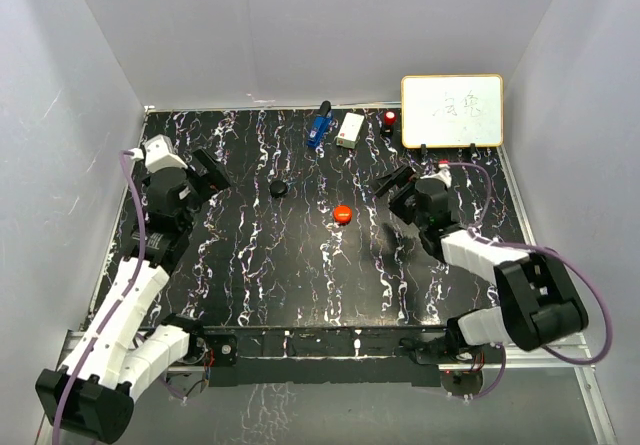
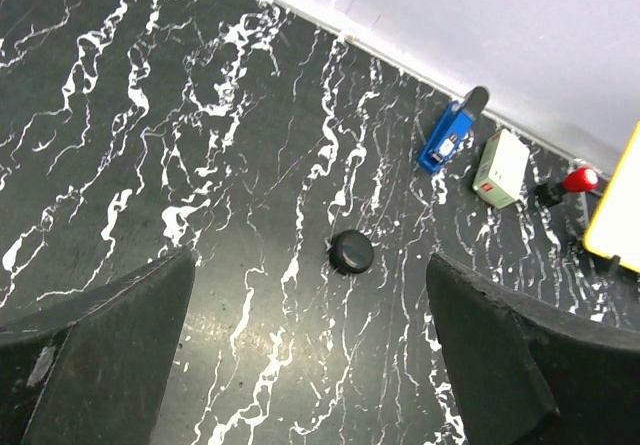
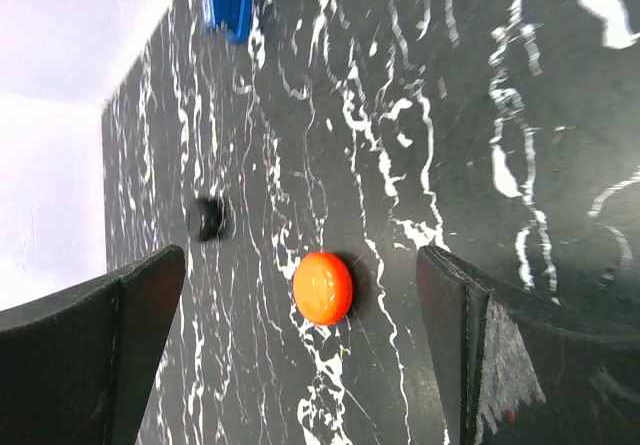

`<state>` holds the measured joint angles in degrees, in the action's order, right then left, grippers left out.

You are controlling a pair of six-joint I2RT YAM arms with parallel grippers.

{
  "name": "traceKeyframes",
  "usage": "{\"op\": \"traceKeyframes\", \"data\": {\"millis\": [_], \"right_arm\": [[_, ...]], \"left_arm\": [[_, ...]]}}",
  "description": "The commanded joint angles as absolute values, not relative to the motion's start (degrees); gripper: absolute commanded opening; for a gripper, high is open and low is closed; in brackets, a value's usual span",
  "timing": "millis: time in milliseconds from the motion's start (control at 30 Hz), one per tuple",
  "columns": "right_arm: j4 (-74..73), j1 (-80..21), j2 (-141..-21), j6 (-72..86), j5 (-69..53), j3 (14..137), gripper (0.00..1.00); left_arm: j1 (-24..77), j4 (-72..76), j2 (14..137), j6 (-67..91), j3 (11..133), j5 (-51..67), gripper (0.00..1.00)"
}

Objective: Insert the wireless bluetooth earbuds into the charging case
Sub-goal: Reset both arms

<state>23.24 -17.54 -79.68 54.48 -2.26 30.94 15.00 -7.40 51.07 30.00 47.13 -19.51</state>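
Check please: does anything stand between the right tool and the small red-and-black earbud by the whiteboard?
Nothing visible does. In the top view only bare table lies between the right tool and the red-and-black earbud; the white box sits left of it, the whiteboard right.

A blue stapler (image 1: pixel 320 125) lies at the far edge of the marbled black desk (image 1: pixel 250 265), just left of a small white box (image 1: pixel 350 130). A whiteboard (image 1: pixel 452 111) with writing stands to the right.
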Motion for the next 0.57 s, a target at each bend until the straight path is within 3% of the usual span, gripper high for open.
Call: {"op": "traceKeyframes", "data": {"millis": [0,200,533], "right_arm": [[20.5,-17.4,-71.4,57.8,15.0,27.7,0.98],[19.8,-17.3,-65.2,53.9,17.5,26.5,0.98],[17.7,-17.3,-65.1,51.6,14.0,28.2,0.98]], "left_arm": [[14.8,-6.7,48.4,29.0,47.4,-19.4,0.99],[14.7,-7.4,50.1,30.2,47.6,-20.1,0.99],[14.7,-6.8,50.6,31.3,47.0,-20.0,0.99]]}}
